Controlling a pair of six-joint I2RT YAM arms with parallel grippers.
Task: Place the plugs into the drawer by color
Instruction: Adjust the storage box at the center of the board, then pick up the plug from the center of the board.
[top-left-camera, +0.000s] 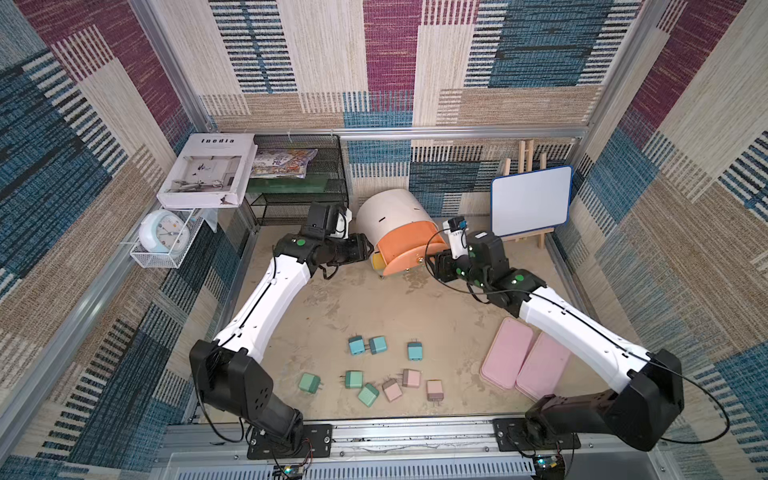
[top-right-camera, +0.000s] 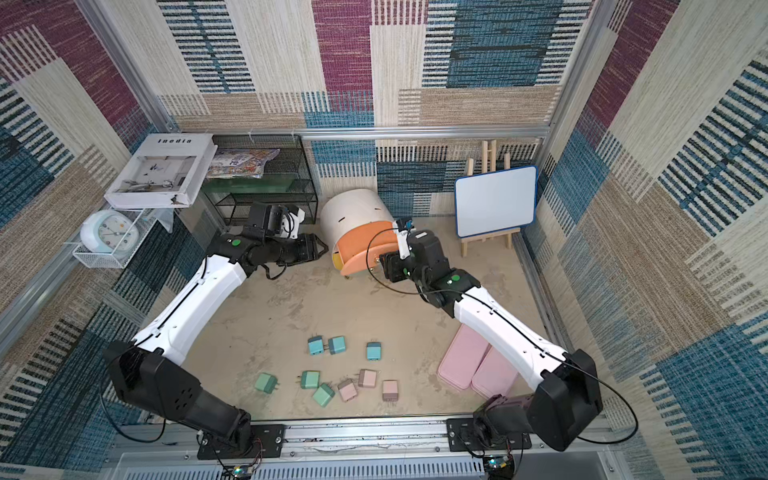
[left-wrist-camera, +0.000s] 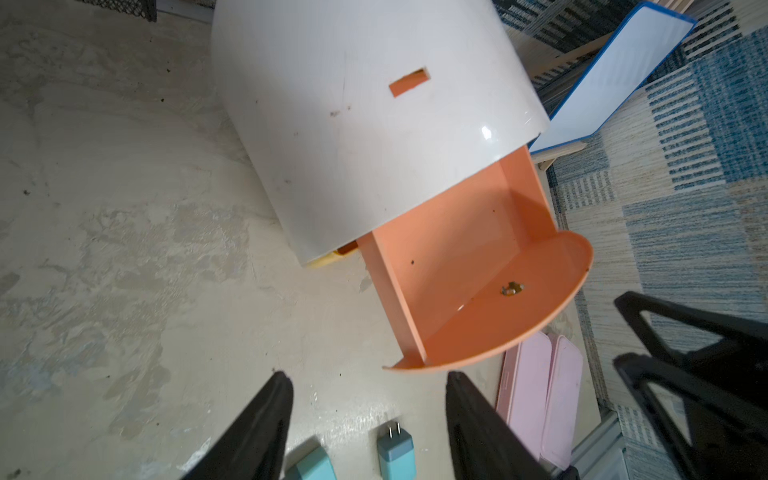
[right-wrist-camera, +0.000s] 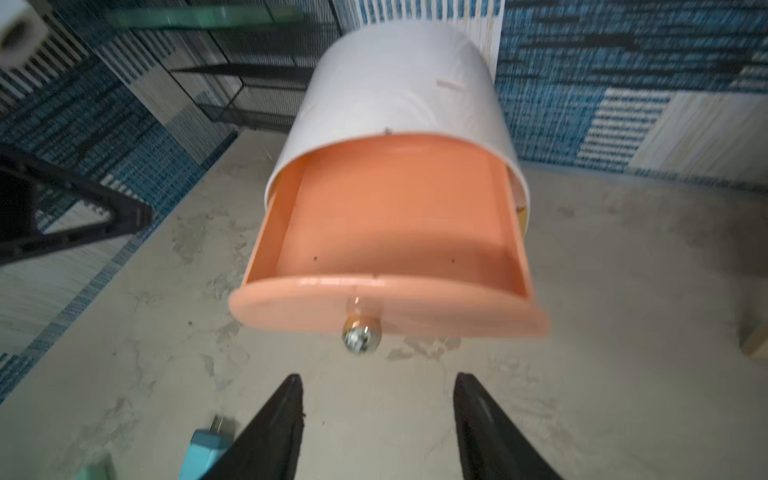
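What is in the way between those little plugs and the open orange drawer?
Nothing visible: bare tabletop lies between the plugs and the orange drawer, pulled out and empty. The right gripper sits just before its knob.

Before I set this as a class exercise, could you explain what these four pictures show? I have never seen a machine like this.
It is a robot: a left arm and a right arm mounted at the edge of a table, each ending in a claw. Two pictures look down from overhead and are nearly the same view. The other two come from a camera on each arm's wrist.

The left claw and right claw are both open and hold nothing. They point at a white cabinet whose orange drawer is pulled out and looks empty.

Nearer the arms' bases lie three blue plugs, three green plugs and three pink plugs, with two flat pink boxes off to one side.
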